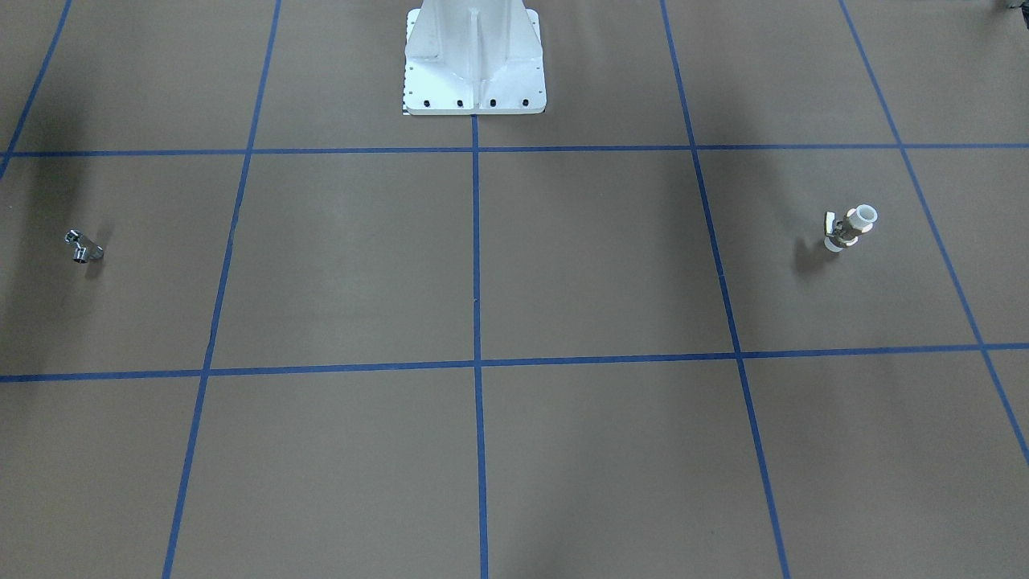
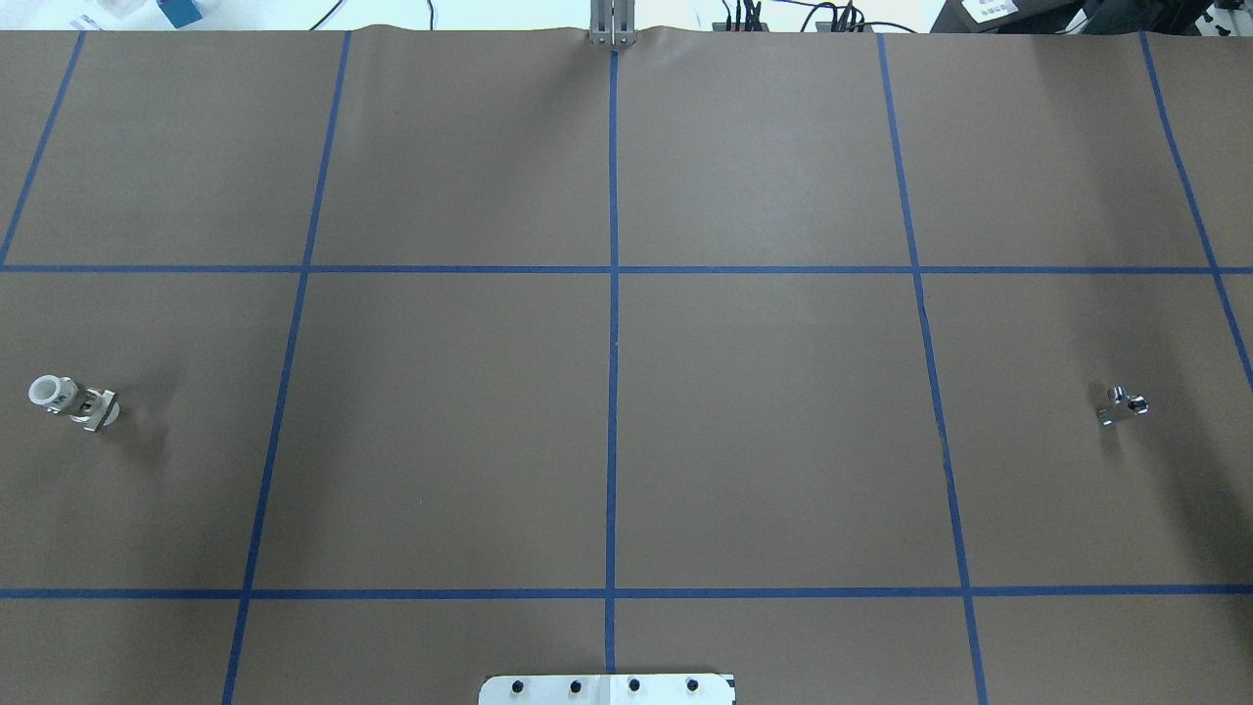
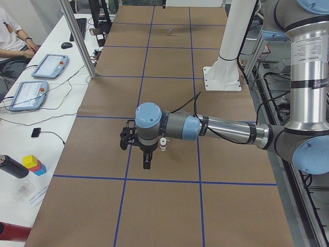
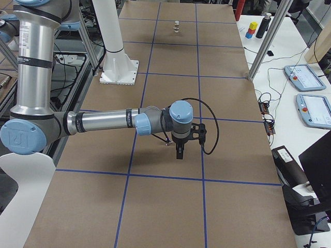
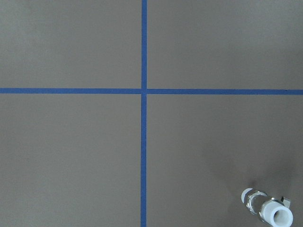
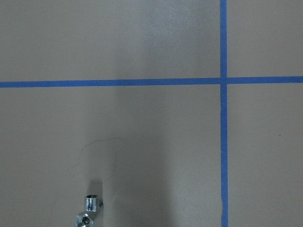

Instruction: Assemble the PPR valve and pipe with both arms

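The PPR valve (image 1: 848,229), with white ends and a silvery metal middle, stands on the brown table at the robot's left; it also shows in the overhead view (image 2: 73,401) and low right in the left wrist view (image 5: 265,210). The chrome pipe (image 1: 83,247) lies at the robot's right, also in the overhead view (image 2: 1123,404) and the right wrist view (image 6: 89,210). My left gripper (image 3: 146,162) hangs above the table just beside the valve (image 3: 163,144). My right gripper (image 4: 179,154) hangs close to the pipe (image 4: 167,144). I cannot tell whether either gripper is open or shut.
The white pedestal base (image 1: 474,64) stands at the robot's table edge. Blue tape lines (image 2: 614,343) grid the brown table. Side benches hold tablets (image 3: 49,66), cables and coloured blocks (image 3: 34,163). A person (image 3: 10,38) sits at the bench. An aluminium post (image 3: 79,38) stands at the table edge.
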Tool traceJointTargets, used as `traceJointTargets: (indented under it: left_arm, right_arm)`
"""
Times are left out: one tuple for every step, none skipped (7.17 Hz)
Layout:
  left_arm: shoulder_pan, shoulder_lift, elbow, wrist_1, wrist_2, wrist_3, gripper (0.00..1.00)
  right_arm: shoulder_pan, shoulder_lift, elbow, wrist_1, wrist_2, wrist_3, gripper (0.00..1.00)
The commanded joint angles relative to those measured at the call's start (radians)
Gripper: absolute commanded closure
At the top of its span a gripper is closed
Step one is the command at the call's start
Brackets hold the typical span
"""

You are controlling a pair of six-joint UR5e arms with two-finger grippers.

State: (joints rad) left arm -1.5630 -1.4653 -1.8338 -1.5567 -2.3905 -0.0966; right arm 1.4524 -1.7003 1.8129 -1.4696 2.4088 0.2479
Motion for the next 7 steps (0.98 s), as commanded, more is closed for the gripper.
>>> traceJointTargets:
  left_arm:
    - [0.050, -0.018, -0.001, -0.005, -0.001, -0.003, 0.00]
    - [0.114, -0.035, -0.001, -0.003, 0.004, -0.011, 0.00]
    - [0.151, -0.038, -0.004, -0.005, 0.004, -0.109, 0.00]
    - [0.208, -0.037, 0.001, -0.060, 0.007, -0.183, 0.00]
    - [0.271, -0.036, -0.001, -0.101, 0.008, -0.222, 0.00]
    - [0.320, -0.043, 0.002, -0.133, 0.025, -0.297, 0.00]
    - [0.384, -0.047, 0.001, -0.184, 0.115, -0.308, 0.00]
  right_arm:
    - [-0.004, 0.002, -0.003, 0.002, -0.004, -0.005, 0.00]
    - [-0.004, 0.002, -0.003, 0.006, -0.005, -0.009, 0.00]
    - [-0.007, 0.002, -0.009, 0.030, -0.007, -0.010, 0.00]
    - [-0.014, 0.002, -0.011, 0.043, -0.007, -0.010, 0.00]
    - [-0.030, 0.002, -0.011, 0.049, -0.010, -0.010, 0.00]
    - [-0.038, 0.002, -0.012, 0.051, -0.010, -0.006, 0.00]
    - [-0.040, 0.002, -0.012, 0.051, -0.008, -0.001, 0.00]
